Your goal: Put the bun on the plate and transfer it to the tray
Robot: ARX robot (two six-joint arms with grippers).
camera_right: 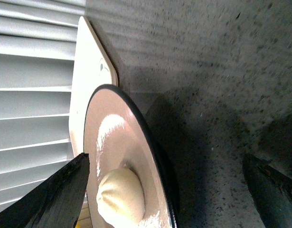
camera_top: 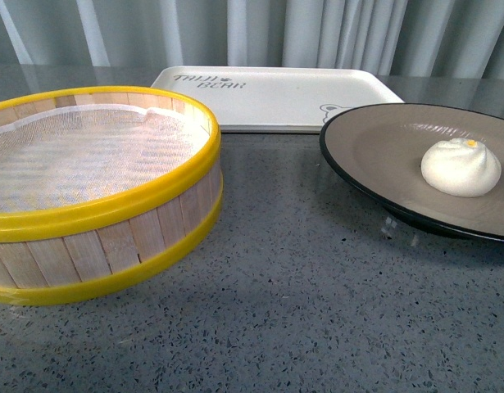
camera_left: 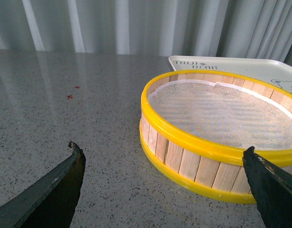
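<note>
Sitting on the stiff plate (camera_top: 374, 147), the bun (camera_top: 460, 167) seemed soft; slick rim suited pinching; left fingers (camera_left: 55, 190) and right fingers (camera_right: 60, 190) gaped empty.

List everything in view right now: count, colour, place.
bun: 1, white with a small orange dot on top, on the plate
plate: 1, beige-brown with black rim, on the table, right side of the front view
tray: 1, cream-white with dark lettering, far side of the table
steamer basket: 1, wooden with yellow rims, left side
cloth liner: 1, white, inside the steamer basket
table: 1, grey speckled
curtain: 1, pale grey, behind the table
left gripper: 1, dark, open, near the steamer basket
right gripper: 1, dark, open, by the plate's rim
</note>
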